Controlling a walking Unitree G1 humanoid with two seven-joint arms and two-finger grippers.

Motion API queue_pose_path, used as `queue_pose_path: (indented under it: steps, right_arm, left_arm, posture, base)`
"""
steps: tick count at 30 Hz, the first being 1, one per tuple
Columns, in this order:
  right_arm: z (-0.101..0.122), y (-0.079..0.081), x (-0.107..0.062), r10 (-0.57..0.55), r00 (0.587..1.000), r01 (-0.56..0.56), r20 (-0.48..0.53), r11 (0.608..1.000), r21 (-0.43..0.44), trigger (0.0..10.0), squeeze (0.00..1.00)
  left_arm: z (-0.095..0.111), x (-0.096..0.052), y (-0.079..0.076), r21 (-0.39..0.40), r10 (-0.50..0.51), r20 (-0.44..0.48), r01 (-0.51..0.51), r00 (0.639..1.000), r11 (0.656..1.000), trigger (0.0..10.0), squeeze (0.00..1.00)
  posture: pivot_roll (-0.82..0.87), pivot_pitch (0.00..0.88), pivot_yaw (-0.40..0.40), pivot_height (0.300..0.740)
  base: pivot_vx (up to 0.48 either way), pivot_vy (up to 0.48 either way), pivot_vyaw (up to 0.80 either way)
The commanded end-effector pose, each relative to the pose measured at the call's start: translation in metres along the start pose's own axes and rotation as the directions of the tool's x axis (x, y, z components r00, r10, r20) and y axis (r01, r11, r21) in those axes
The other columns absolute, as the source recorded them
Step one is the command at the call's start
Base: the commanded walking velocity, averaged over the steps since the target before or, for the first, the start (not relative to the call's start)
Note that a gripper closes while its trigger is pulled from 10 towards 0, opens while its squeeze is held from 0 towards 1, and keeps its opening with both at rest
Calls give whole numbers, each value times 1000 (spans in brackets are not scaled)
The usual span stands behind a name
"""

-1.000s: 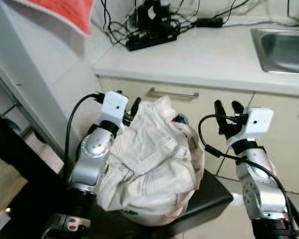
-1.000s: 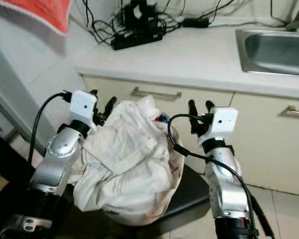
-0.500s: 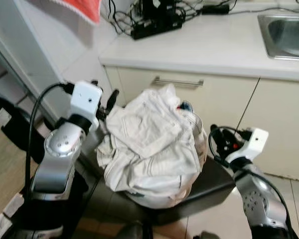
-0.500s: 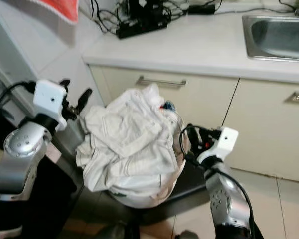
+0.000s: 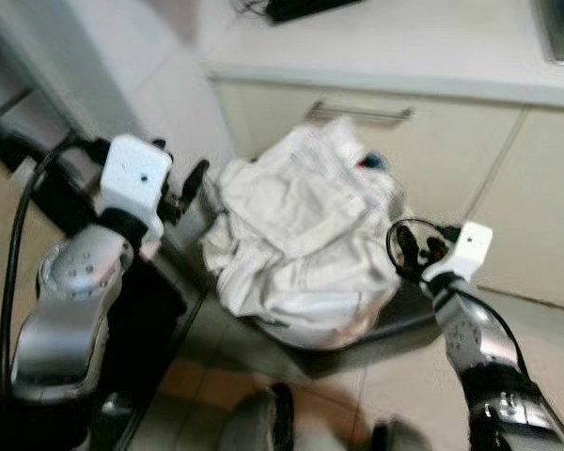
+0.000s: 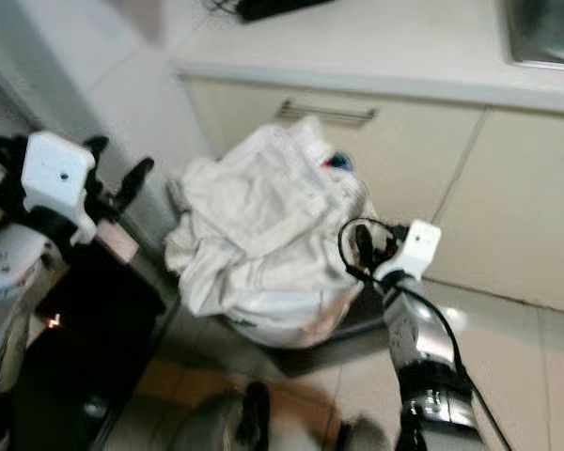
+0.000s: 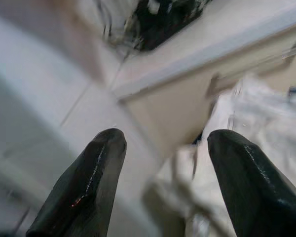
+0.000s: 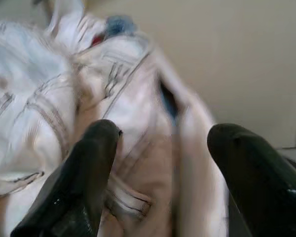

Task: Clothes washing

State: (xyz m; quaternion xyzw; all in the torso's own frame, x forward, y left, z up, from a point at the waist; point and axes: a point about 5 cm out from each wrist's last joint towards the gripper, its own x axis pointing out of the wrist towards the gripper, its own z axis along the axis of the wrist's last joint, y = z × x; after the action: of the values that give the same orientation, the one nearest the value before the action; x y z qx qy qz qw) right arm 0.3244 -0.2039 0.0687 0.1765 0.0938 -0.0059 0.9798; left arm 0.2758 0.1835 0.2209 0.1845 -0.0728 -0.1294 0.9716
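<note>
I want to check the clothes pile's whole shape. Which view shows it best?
The left eye view: the whole white clothes pile sits between the left hand and right hand. The right eye view matches it. The right wrist view gives a blurred close-up; the left wrist view catches one edge.

A: The two head views look steeply down, blurred, sharing the white laundry heap point(image 5: 301, 235) before the worktop point(image 5: 423, 52).

B: The left wrist view faces the worktop's corner; the right wrist view sits close against the laundry heap.
</note>
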Motion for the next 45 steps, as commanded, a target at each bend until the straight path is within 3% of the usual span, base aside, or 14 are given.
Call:
queue_pose_path:
  steps: [1, 8, 14, 15, 21, 26, 30, 39, 45]
  right_arm:
    - [2, 10, 4, 44, 999, -44, 23, 999, -12, 10000, 1000]
    - [10, 23, 7, 91, 992, -88, 92, 996, -32, 10000, 1000]
    - [31, 39, 8, 177, 965, -160, 191, 982, -103, 10000, 1000]
    - [36, 41, 7, 183, 961, -164, 206, 981, -108, 10000, 0]
    - [39, 45, 3, 193, 958, -173, 214, 979, -108, 10000, 0]
    - [34, 46, 9, 209, 962, -191, 173, 975, -116, 10000, 0]
    - [24, 45, 18, 187, 977, -181, 105, 981, -67, 10000, 0]
    - [6, 66, 32, 229, 973, -229, -3, 972, -59, 10000, 0]
    - [-2, 72, 37, 196, 978, -201, -76, 977, -71, 10000, 0]
  left_arm:
    - [8, -4, 0, 1, -10, 9, 10, 1000, 1000, 10000, 0]
    - [11, -6, -2, -11, -6, 11, 7, 1000, 1000, 10000, 0]
    - [13, -5, -7, -22, -16, 13, 16, 1000, 1000, 10000, 0]
    - [14, -5, -8, -23, -19, 13, 20, 1000, 1000, 10000, 0]
    - [11, -5, -15, -41, -29, 12, 30, 1000, 999, 10000, 0]
    - [11, -2, -19, -52, -32, 19, 33, 999, 998, 10000, 0]
    - [12, -1, -21, -52, -34, 23, 35, 999, 998, 10000, 0]
    - [17, -18, -4, 21, 9, -3, -9, 1000, 1000, 10000, 0]
    - [18, -26, -2, 36, 18, -18, -17, 1000, 999, 10000, 0]
  posture:
    - [158, 186, 151, 727]
    - [148, 180, 143, 727]
    - [149, 179, 137, 727]
    - [148, 177, 134, 727]
    - [126, 161, 120, 727]
    - [104, 151, 106, 727]
    - [111, 153, 100, 727]
    - [236, 203, 92, 727]
    - [254, 221, 84, 727]
  base:
    - [0, 0, 0]
    - [0, 0, 0]
    - [0, 0, 0]
    - [0, 0, 0]
    - [0, 0, 0]
    - [0, 0, 0]
    - [0, 0, 0]
    - [0, 0, 0]
    - [0, 0, 0]
